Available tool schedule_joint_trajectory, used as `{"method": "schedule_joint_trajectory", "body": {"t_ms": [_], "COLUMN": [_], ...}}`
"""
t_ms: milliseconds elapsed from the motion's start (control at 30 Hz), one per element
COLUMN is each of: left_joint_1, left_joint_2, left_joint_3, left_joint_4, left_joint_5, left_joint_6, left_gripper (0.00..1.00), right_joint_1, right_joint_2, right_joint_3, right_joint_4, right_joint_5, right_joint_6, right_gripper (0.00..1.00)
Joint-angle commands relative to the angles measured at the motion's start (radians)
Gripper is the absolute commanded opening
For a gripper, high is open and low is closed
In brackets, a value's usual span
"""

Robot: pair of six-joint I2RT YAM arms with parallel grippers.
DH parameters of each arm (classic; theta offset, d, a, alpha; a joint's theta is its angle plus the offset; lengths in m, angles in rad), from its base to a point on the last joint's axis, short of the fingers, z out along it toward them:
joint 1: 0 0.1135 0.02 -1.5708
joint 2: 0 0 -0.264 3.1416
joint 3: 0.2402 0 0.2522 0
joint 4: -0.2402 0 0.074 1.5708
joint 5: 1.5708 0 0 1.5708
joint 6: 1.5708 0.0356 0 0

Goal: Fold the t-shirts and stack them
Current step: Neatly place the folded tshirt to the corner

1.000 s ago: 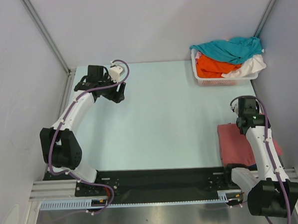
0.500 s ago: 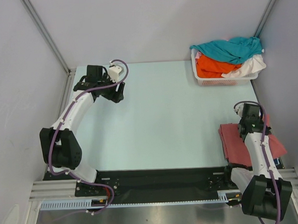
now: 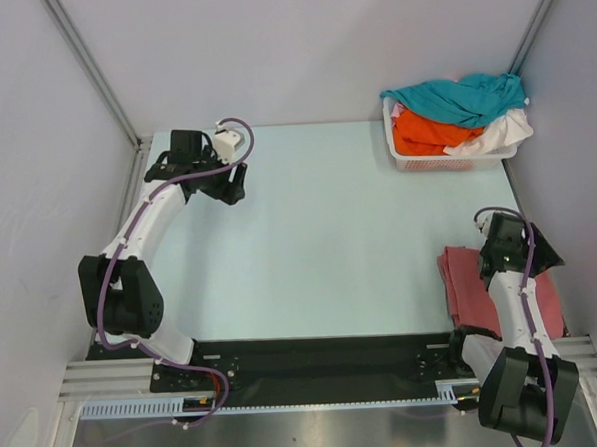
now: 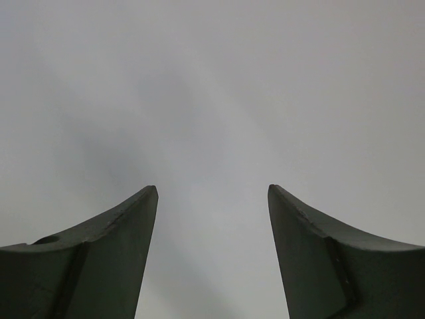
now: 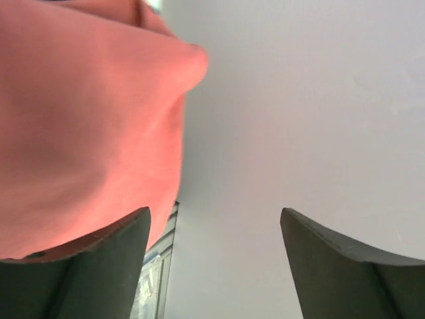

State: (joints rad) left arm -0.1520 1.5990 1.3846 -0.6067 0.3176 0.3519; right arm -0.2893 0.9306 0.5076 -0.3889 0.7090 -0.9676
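A folded salmon-red t-shirt point(image 3: 467, 280) lies flat at the table's near right edge. My right gripper point(image 3: 520, 255) hovers over its right part, open, with nothing between the fingers. In the right wrist view the gripper point(image 5: 214, 212) faces the grey wall, and the salmon cloth point(image 5: 86, 119) bulges at the left, beside the left finger. Teal point(image 3: 462, 95), orange point(image 3: 429, 135) and white point(image 3: 504, 133) t-shirts are heaped in the basket. My left gripper point(image 3: 170, 158) is at the far left of the table, open and empty point(image 4: 212, 188), facing a blank grey wall.
The white lattice basket point(image 3: 415, 160) stands in the far right corner. Grey walls close in the table on the left, back and right. The right wall is close to my right gripper. A black rail point(image 3: 316, 358) runs along the near edge.
My right gripper has opened and let go of the salmon-red t-shirt, and has moved nearer and to the right. The shirt now lies flatter. The left arm has barely moved.
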Motion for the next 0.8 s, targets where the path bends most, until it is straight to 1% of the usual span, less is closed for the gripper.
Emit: {"method": "schedule_joint_trajectory", "body": {"t_ms": [0,33,67,100,167,200,233,267,300,333,367,400,467,500,567,600,633,700,733,767], "left_joint_1": [0.014,0.015,0.017,0.017,0.019,0.019,0.019,0.019,0.019,0.020,0.020,0.022,0.023,0.025,0.025,0.026,0.026,0.028,0.028,0.028], "left_joint_2": [-0.013,-0.013,-0.010,-0.011,-0.011,-0.013,-0.017,-0.023,-0.030,-0.034,-0.040,-0.057,-0.080,-0.106,-0.148,-0.169,-0.225,-0.284,-0.337,-0.374], "left_joint_3": [0.036,0.039,0.039,0.042,0.045,0.047,0.047,0.045,0.045,0.045,0.045,0.042,0.036,0.024,-0.002,-0.040,-0.062,-0.126,-0.149,-0.174], "left_joint_4": [0.013,0.010,0.010,0.008,0.005,0.002,-0.001,-0.004,-0.017,-0.025,-0.036,-0.063,-0.096,-0.125,-0.142,-0.146,-0.146,-0.156,-0.157,-0.157], "left_joint_5": [0.006,0.006,0.006,0.003,0.002,0.001,-0.002,-0.006,-0.012,-0.023,-0.029,-0.034,-0.041,-0.043,-0.058,-0.064,-0.071,-0.081,-0.081,-0.083], "left_joint_6": [0.024,0.025,0.027,0.025,0.024,0.025,0.030,0.033,0.038,0.048,0.058,0.064,0.085,0.088,0.098,0.096,0.093,0.090,0.090,0.087], "left_gripper": [0.73,0.73,0.73,0.73,0.73,0.73,0.73,0.73,0.73,0.73,0.73,0.73,0.74,0.74,0.75,0.76,0.79,0.81,0.99,1.00], "right_joint_1": [-0.024,-0.025,-0.025,-0.025,-0.024,-0.022,-0.017,-0.013,-0.005,0.007,0.012,0.016,0.032,0.042,0.068,0.078,0.085,0.120,0.134,0.148], "right_joint_2": [-0.030,-0.027,-0.015,-0.006,0.013,0.037,0.048,0.059,0.072,0.079,0.080,0.080,0.060,0.048,0.002,-0.013,-0.047,-0.078,-0.096,-0.120], "right_joint_3": [0.093,0.127,0.170,0.245,0.337,0.386,0.496,0.544,0.592,0.653,0.679,0.695,0.704,0.692,0.633,0.606,0.583,0.508,0.487,0.464], "right_joint_4": [0.078,0.047,0.020,-0.004,-0.069,-0.103,-0.178,-0.214,-0.241,-0.275,-0.287,-0.295,-0.303,-0.298,-0.268,-0.257,-0.237,-0.213,-0.196,-0.192], "right_joint_5": [0.028,0.008,-0.021,-0.075,-0.115,-0.187,-0.239,-0.299,-0.400,-0.442,-0.482,-0.572,-0.670,-0.748,-0.808,-0.848,-0.868,-0.902,-0.911,-0.919], "right_joint_6": [0.039,0.074,0.152,0.193,0.297,0.420,0.499,0.559,0.667,0.717,0.762,0.850,0.911,0.943,1.021,1.046,1.081,1.109,1.118,1.129], "right_gripper": [0.87,0.87,0.88,0.88,0.89,0.89,0.89,0.90,0.94,0.97,0.98,1.00,1.00,1.00,1.00,1.00,1.00,1.00,1.00,1.00]}}
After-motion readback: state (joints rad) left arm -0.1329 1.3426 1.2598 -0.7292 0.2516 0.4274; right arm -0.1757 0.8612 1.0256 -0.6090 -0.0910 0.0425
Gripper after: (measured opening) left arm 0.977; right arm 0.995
